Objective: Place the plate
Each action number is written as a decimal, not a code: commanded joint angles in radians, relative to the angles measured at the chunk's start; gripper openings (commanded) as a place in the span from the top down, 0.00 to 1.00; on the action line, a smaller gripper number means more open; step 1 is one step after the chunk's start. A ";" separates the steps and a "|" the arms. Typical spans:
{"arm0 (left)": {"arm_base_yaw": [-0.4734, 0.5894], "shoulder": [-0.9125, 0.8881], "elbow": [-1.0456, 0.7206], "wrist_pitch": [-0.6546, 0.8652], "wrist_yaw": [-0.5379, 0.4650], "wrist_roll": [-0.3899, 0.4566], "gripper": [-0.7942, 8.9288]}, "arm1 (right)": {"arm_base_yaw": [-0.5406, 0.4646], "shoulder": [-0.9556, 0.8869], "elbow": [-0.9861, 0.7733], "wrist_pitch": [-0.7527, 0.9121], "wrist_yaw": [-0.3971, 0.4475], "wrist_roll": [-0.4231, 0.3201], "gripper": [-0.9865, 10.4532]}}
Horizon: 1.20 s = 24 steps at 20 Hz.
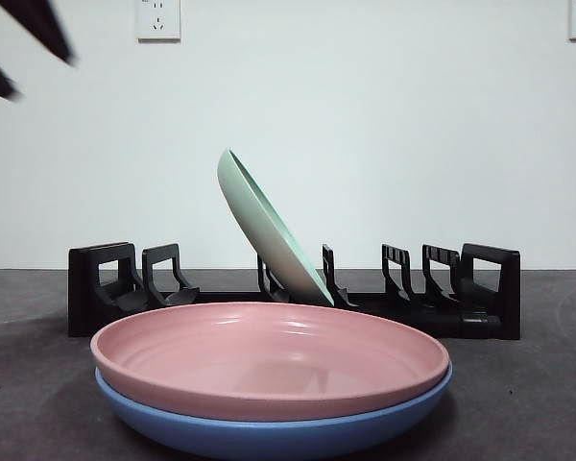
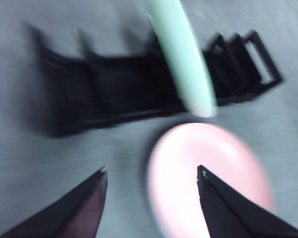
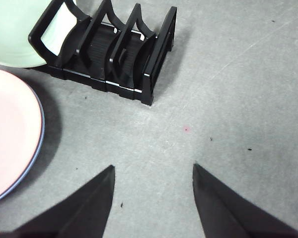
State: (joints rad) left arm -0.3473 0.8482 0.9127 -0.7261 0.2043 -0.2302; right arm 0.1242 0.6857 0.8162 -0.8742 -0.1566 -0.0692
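Observation:
A pink plate [image 1: 269, 357] lies flat on top of a blue plate [image 1: 269, 432] at the front of the table. Behind them a pale green plate [image 1: 269, 230] leans in a slot of the black dish rack [image 1: 106, 288]. My left gripper [image 2: 151, 173] hangs open high above the table, off to the left of the plates, holding nothing; its view is blurred. In the front view its black tips [image 1: 38, 29] show at the top left corner. My right gripper [image 3: 154, 171] is open over bare table beside the rack's end [image 3: 114, 49].
The rack has several free slots on both sides of the green plate [image 2: 181, 54]. Grey tabletop [image 3: 228, 99] spreads to the right of the rack. A white wall with power sockets [image 1: 158, 19] stands behind.

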 commanded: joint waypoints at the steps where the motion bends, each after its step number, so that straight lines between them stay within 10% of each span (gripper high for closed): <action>1: 0.038 -0.075 0.019 -0.097 -0.050 0.126 0.63 | 0.005 0.014 0.014 -0.003 -0.008 0.063 0.70; 7: 0.069 -0.158 0.019 -0.169 -0.074 0.120 0.63 | 0.054 0.272 0.190 -0.055 -0.217 0.204 0.70; 17: 0.069 -0.148 0.019 -0.172 -0.077 0.079 0.63 | 0.389 0.893 0.863 -0.138 -0.208 0.241 0.70; 24: 0.071 -0.147 0.019 -0.171 -0.077 0.029 0.63 | 0.481 1.170 1.000 -0.053 -0.208 0.238 0.70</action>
State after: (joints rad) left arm -0.2756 0.6945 0.9165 -0.9020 0.1299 -0.1829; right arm 0.5972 1.8458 1.7851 -0.9318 -0.3656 0.1623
